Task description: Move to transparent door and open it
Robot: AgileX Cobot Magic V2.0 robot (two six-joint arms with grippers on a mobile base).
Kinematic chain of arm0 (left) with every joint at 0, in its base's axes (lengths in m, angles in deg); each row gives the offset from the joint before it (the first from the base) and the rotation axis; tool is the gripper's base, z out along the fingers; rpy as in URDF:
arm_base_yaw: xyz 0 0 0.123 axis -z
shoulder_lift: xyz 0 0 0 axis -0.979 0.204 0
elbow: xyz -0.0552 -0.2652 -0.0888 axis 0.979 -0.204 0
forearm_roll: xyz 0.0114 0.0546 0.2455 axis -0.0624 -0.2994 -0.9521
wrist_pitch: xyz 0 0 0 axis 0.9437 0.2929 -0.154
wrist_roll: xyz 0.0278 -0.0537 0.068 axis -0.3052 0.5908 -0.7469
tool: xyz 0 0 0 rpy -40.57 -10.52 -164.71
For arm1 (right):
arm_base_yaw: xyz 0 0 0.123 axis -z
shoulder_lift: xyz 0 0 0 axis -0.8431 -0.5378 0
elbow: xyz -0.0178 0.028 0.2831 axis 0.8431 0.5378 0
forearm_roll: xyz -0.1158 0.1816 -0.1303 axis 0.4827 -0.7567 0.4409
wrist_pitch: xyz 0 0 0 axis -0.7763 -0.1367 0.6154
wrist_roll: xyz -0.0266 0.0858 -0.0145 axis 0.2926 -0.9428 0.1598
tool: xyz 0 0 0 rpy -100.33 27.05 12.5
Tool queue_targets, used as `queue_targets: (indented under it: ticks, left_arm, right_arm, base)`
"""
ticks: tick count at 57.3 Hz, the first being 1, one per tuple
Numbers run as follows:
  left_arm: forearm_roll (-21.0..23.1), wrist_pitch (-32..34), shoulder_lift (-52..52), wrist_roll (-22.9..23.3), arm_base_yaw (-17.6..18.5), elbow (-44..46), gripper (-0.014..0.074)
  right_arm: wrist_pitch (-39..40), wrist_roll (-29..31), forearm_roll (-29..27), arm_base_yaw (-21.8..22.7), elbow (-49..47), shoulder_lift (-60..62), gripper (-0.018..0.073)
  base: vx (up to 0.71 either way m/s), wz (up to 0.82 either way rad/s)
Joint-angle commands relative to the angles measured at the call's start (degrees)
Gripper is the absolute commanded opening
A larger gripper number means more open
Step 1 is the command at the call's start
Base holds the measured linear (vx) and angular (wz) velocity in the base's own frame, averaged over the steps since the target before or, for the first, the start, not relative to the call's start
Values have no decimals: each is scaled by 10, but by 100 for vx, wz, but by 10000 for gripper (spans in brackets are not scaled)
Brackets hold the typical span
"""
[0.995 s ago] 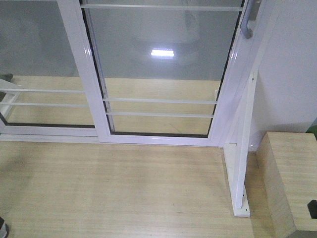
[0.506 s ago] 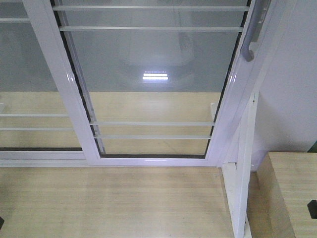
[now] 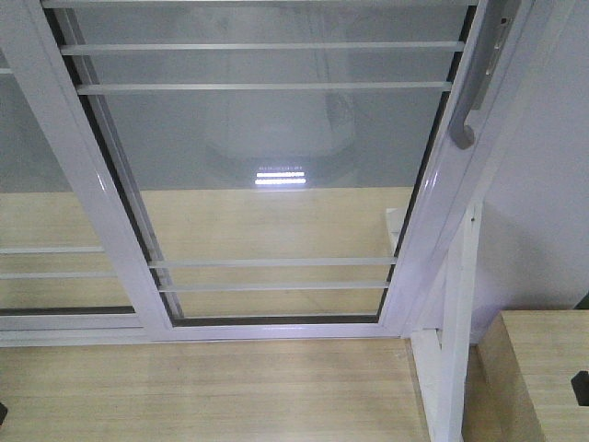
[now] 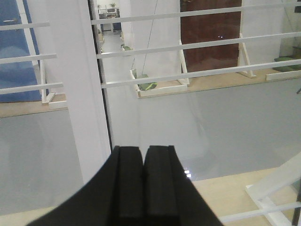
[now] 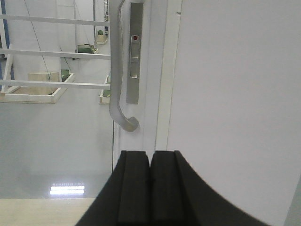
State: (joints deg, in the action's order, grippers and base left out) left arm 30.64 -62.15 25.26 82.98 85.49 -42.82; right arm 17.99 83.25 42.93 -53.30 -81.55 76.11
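Approach step, we reckon: door (image 3: pixel 276 138) right in front, its handle (image 5: pixel 113 80) just above our right hand (image 5: pixel 150 160). That and left hand (image 4: pixel 143 155) are pinched together, empty. Next: spread the right, hook the handle.

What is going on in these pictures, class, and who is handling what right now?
A two-armed robot faces the transparent door, and nothing is touching it yet. The right gripper is shut and empty. In its wrist view, the lower end of the curved silver handle, beside the lock plate, shows just above the fingertips. The left gripper is also shut and empty, facing the barred glass near a white upright. The door looks closed against the white wall.
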Motion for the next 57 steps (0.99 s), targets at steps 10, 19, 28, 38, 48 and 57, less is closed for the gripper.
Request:
queue_targets:
  ticks: [10,19,28,38,48,57]
  left_arm:
    - [2,51,-1,4,5,-13,-5]
    - [2,47,6,4,-2,-13,-5]
    - [2,48,9,4,-2,-13,-5]
    - [2,48,10,4,-2,-13,-5]
    - [2,48,10,4,-2,-13,-5]
    - [2,48,10,4,-2,-13,-5]
  right_arm:
    - [48,5,4,4,7,2,-5]
    - [36,5,4,-3,7,-16,-5]
    - [35,5,4,-1,7,-19,-5]
    - [35,5,4,-1,7,-19,-5]
    - [35,5,4,-1,7,-19,-5]
    - [35,5,4,-1,7,-19,-5]
  base:
    - [11,1]
    - [-1,2]
    - [0,-1]
    - [1,1]
    - [0,0]
    - [0,0]
